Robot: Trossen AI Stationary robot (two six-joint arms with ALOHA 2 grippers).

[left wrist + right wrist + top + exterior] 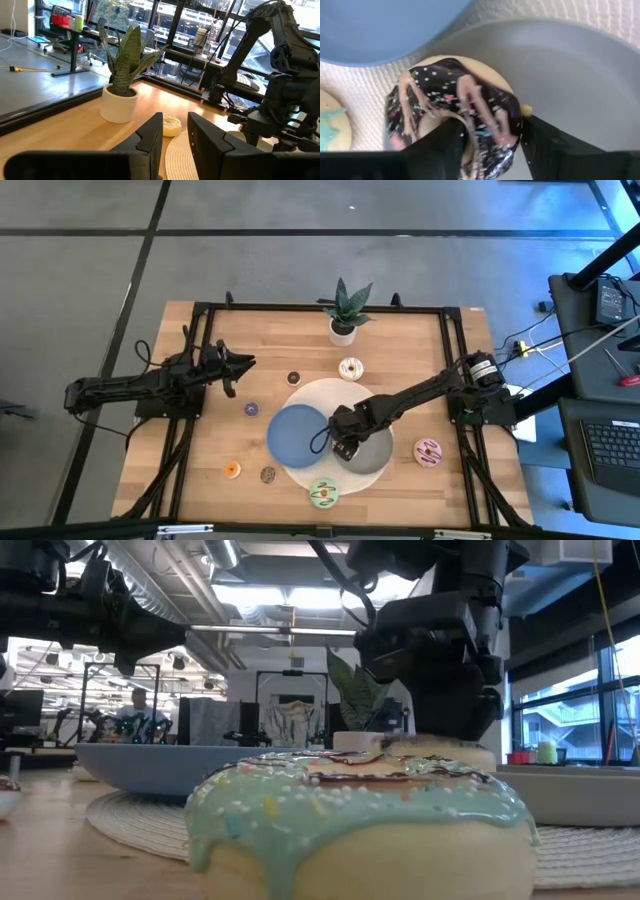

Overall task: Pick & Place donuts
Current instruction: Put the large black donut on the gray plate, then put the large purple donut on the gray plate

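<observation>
My right gripper (492, 132) hangs over the near-left rim of the grey plate (378, 457) and is opening around the chocolate donut (445, 95). The white donut (350, 368) lies on the bare wood near the plant. On the wood to the right of the mat is the pink donut (429, 451). The green one (323, 493) lies at the mat's near edge and fills the low view (360, 820). Mini rings lie on the wood: dark (293, 378), purple (251, 409), orange (232, 470), brown (267, 475). My left gripper (175, 135) waits open at the table's left (240, 363). My right gripper straddles the chocolate donut at one side of its ring (495, 117), from above, pointing down. One finger (447, 145) stands about at the donut's hole, the other (545, 145) outside its rim. The donut lies flat over the grey plate's rim; lifted or resting, I cannot tell.
A blue plate (296, 432) and the grey plate sit side by side on a round white mat (330, 392). A potted plant (344, 315) stands at the far edge. A black frame (330, 307) borders the table. Bare wood lies left and right of the mat.
</observation>
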